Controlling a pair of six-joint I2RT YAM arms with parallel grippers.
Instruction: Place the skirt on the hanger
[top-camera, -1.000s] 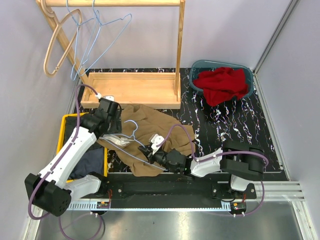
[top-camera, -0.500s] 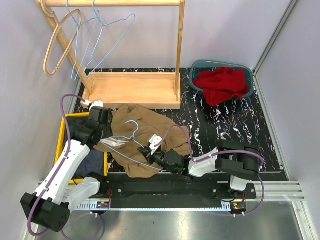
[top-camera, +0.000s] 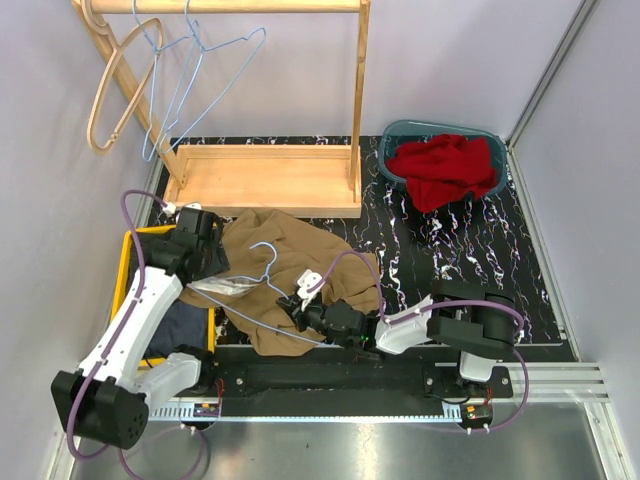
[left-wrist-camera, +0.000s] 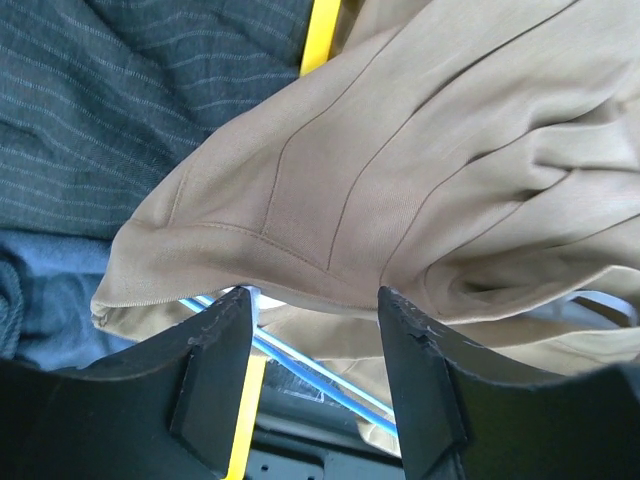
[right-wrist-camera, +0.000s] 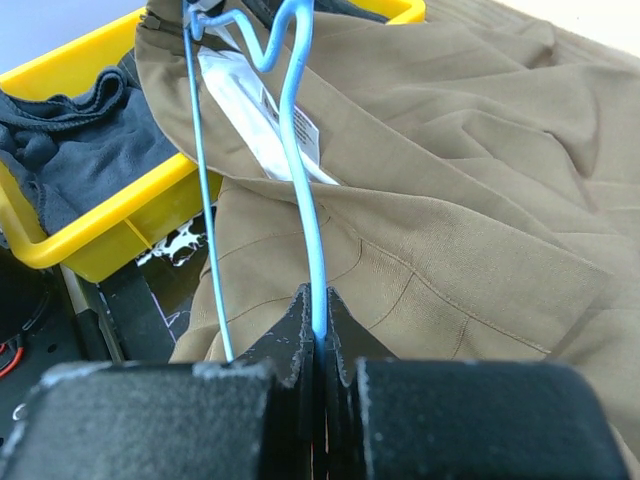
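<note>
Only the right wrist view showed the right gripper (right-wrist-camera: 318, 335) jaws clamped on the blue wire hanger (right-wrist-camera: 303, 190), while the left gripper (left-wrist-camera: 315, 350) jaws gaped empty above the tan skirt (left-wrist-camera: 420, 150).

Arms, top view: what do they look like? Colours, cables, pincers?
The left arm and right arm have white shells, black joints and black bases. Each carries a looping purple cable. The left pincer and right pincer are matte black and blocky.
</note>
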